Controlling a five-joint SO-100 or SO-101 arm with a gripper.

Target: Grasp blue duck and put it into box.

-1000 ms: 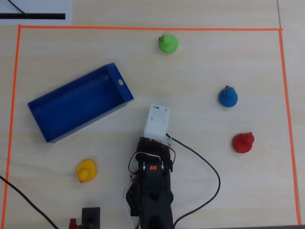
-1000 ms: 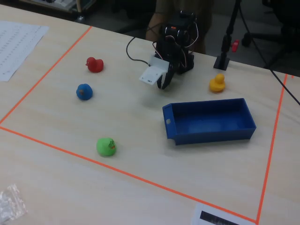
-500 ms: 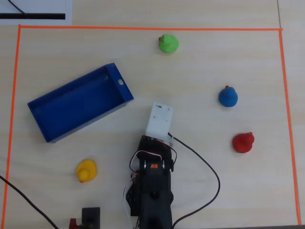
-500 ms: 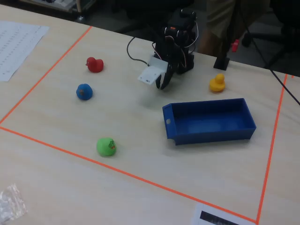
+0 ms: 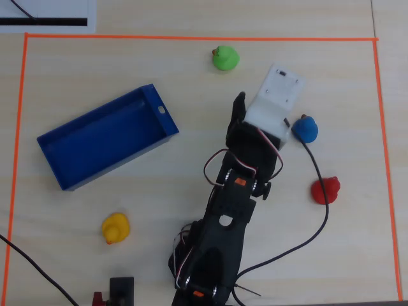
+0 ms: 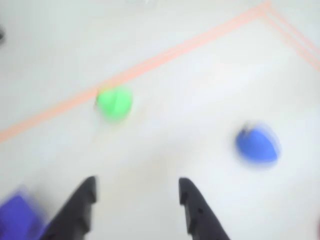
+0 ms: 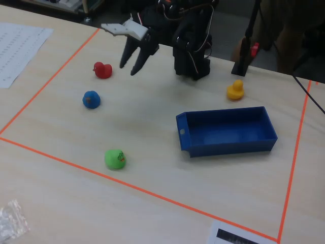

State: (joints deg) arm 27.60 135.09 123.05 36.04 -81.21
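The blue duck sits on the table, just right of the arm's white wrist mount in the overhead view. It also shows in the fixed view and, blurred, at the right of the wrist view. My gripper hangs open and empty above the table, apart from the duck. In the wrist view the gripper has its jaws wide apart with bare table between them, and the duck lies right of them. The dark-blue box lies empty at the left of the overhead view and shows in the fixed view.
A green duck sits near the far orange tape line. A red duck lies below the blue one and a yellow duck below the box. A black cable runs between the blue and red ducks.
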